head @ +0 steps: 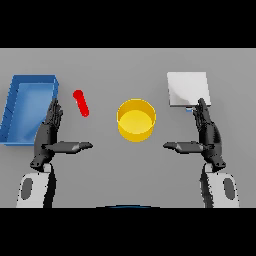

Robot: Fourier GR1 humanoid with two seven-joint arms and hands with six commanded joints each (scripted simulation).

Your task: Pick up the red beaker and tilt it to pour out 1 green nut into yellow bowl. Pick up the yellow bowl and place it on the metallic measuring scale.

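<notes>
1. Evidently nothing is done: left hand (48,134) and right hand (207,134) rest released near the table's (128,175) front edge.
2. Red beaker (81,103) stands left-centre, ungrasped.
3. Yellow bowl (136,119) sits mid-table, well apart from the scale (187,89).

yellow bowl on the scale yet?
No, the yellow bowl sits on the grey table, apart from the metallic scale.

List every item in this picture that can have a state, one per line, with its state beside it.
red beaker: standing upright on the table, not held
yellow bowl: upright on the table, no nut visible inside
metallic scale: nothing resting on it
blue bin: open, looks empty
left hand: open, holding nothing
right hand: open, holding nothing
</notes>
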